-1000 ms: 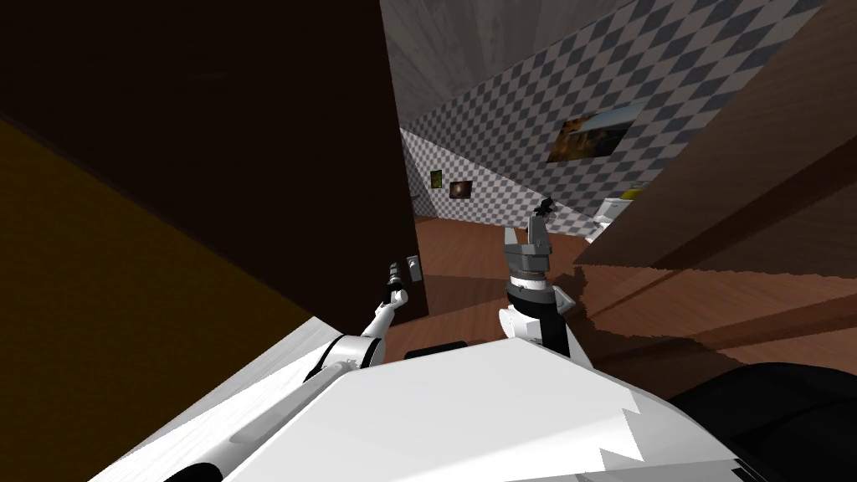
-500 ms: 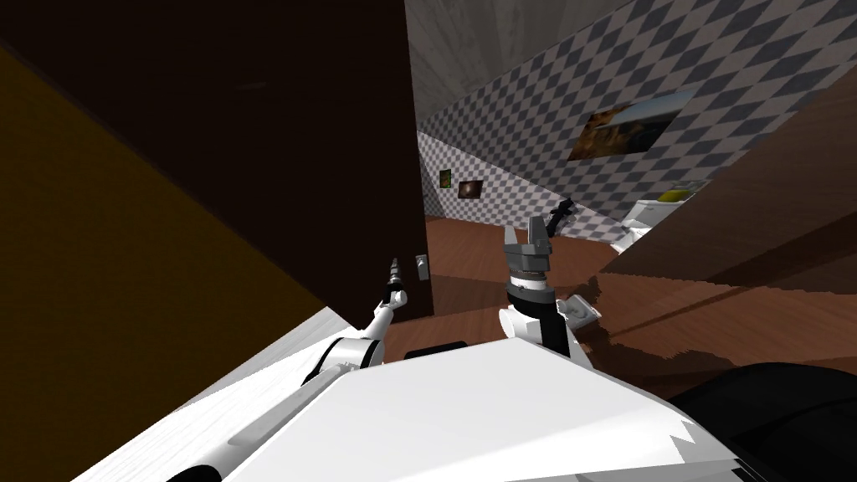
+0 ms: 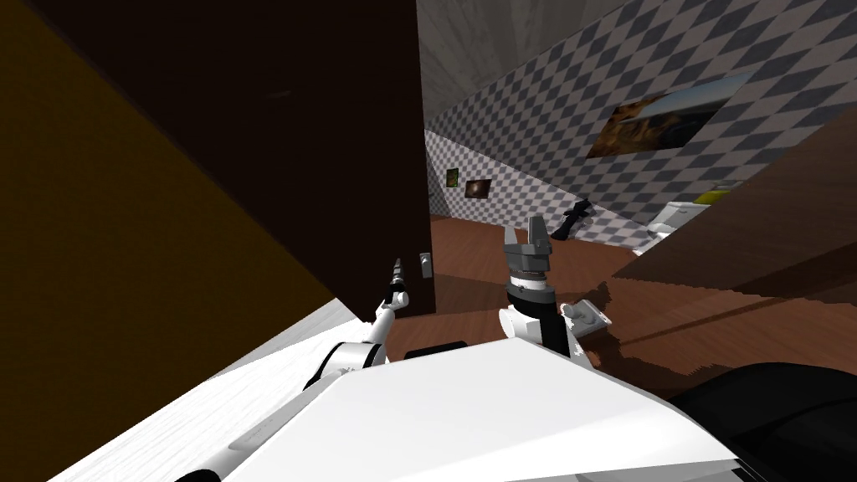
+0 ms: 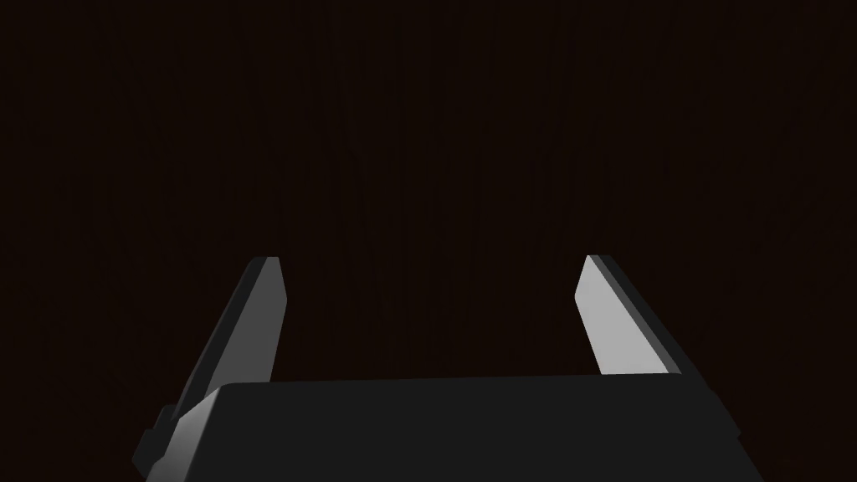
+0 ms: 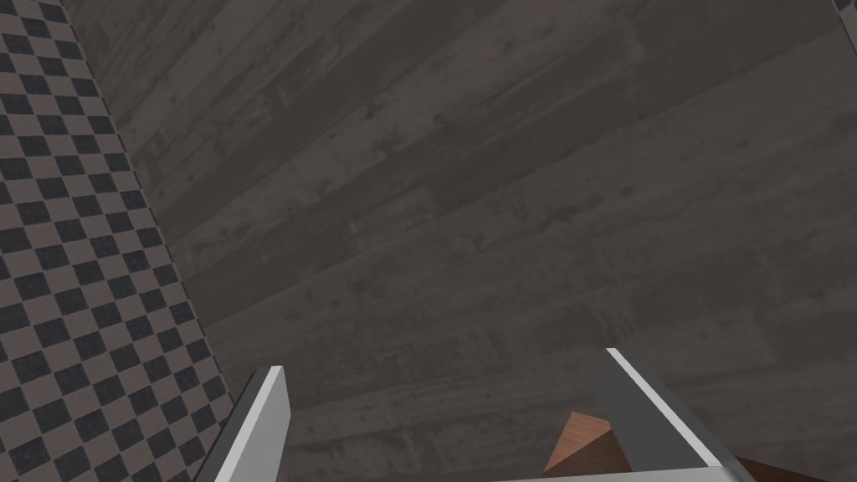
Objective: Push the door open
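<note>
L pincer [image 3: 397,268] fingers apart, close to dark brown door [image 3: 293,125] nr handle [image 3: 425,265]. R pincer [image 3: 526,236] raised, also spread.

White arms [image 3: 381,318], dark joints; left claw [image 4: 431,261] and right claw [image 3: 526,228] with thin light-grey blades.
</note>
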Controlling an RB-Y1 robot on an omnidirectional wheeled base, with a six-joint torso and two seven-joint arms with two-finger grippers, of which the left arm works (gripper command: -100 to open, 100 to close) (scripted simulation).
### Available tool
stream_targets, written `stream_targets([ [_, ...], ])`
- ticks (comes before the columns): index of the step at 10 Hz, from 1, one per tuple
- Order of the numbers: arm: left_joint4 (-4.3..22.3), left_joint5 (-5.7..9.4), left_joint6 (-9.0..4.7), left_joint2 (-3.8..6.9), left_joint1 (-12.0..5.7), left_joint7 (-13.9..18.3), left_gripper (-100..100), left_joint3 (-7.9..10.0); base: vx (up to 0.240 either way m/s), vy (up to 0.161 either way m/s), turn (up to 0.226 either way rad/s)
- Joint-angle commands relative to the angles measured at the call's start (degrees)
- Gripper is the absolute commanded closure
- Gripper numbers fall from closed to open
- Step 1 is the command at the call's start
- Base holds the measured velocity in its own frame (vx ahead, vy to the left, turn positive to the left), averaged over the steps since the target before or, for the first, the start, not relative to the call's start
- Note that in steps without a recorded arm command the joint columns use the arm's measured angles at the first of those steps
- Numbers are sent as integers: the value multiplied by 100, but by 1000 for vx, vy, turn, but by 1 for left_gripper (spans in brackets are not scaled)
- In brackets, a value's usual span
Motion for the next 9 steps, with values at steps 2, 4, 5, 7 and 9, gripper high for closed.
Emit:
stream_targets([
  [2, 21, -270, 60, -109, -3, 236, -100, 10, -113, -91, 83],
  [4, -27, -405, 114, -191, 25, 334, -100, 22, -164, -117, 33],
  [5, -43, -451, 133, -222, 35, 367, -100, 25, -156, -128, 8],
  [7, -68, -524, 162, -277, 50, 420, -100, 32, -120, -134, -9],
  [9, -74, -540, 168, -290, 53, 431, -100, 33, -14, -44, 14],
])
